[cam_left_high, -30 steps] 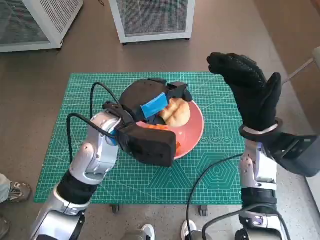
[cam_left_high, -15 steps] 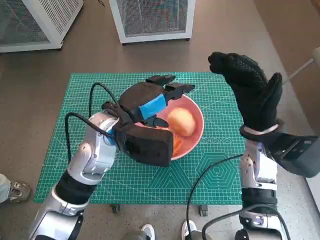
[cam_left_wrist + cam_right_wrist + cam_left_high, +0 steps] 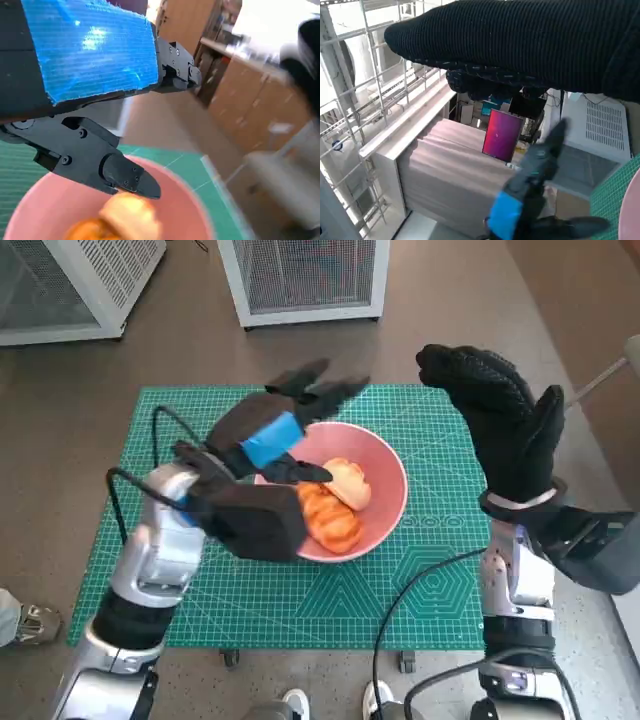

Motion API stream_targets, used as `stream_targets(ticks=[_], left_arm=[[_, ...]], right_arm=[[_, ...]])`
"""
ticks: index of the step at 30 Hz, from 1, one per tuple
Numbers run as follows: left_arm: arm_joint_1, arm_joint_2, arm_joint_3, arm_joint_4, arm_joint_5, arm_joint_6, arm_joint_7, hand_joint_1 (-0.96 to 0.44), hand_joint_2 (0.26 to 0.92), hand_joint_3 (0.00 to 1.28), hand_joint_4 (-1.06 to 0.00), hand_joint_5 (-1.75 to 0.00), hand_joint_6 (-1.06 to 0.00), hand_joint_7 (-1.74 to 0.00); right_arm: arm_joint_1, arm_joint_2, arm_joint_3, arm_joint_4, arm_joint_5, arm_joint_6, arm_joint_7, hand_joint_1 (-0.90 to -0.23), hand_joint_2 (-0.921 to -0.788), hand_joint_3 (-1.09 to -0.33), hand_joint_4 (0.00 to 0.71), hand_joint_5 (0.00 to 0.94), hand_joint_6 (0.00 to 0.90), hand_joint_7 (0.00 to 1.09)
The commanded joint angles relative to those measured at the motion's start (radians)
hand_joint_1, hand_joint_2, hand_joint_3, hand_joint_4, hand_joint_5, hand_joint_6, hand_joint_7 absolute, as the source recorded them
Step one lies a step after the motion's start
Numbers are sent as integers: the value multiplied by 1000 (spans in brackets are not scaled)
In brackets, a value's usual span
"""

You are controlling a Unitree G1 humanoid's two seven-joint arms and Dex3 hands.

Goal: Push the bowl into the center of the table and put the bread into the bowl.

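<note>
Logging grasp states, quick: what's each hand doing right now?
Left hand: open, holding nothing, above the pink bowl.
Right hand: open, raised, holding nothing.

Blue-taped black left hand [image 3: 268, 435], knitted-gloved right hand [image 3: 497, 418], possibly silver forearms

Even bright light, wrist views motion-blurred

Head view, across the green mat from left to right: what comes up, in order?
Left robot hand with blue tape, open above the bowl's left rim → pink bowl with the bread inside → bare green mat → right robot hand in the black glove, raised and empty.
</note>
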Motion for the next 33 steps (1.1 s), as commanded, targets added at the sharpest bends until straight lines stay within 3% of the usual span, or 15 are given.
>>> stream_targets(ticks=[1, 6, 13, 33], left_arm=[[36, -17, 115, -7, -172, -66, 10, -529, 920, 90, -23, -5, -221, -6], [69, -47, 220, 17, -360, -132, 5, -593, 921, 215, -58, -18, -235, -14], [97, -78, 320, 110, -525, -254, 5, -647, 921, 291, -118, -37, -260, -28], [186, -91, 354, 60, -629, -318, 18, -655, 921, 329, -178, -31, -259, -26]], right_arm=[[0, -11, -1, 9, -12, 12, -10, -623, -921, -693, 185, 1, 41, 385], [-13, -13, 0, 5, -20, 18, -24, -616, -921, -696, 185, 1, 35, 384], [-30, -17, 3, -3, -39, 25, -47, -615, -921, -699, 186, 1, 27, 382], [-47, -10, 20, -13, -85, 18, -109, -641, -921, -701, 202, 7, 26, 401]])
